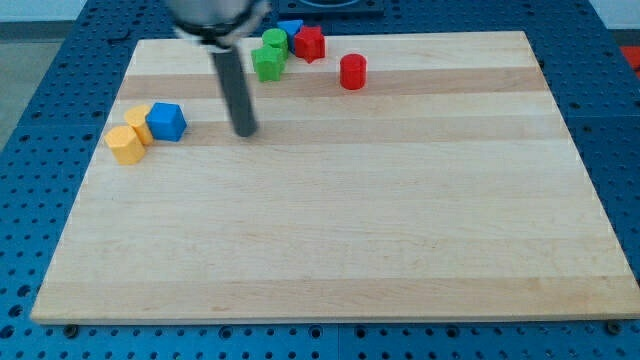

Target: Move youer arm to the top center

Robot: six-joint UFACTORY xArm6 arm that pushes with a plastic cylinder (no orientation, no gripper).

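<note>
Camera view: we log my tip (244,132), a bare rod clamping nothing, right of the blue cube (166,121); approach pending, next move far-rightward toward top centre.

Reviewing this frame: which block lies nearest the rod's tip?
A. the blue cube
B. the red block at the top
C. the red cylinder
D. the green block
A: my tip sits just to the view's right of the blue cube, apart from it; the others lie farther.
</note>
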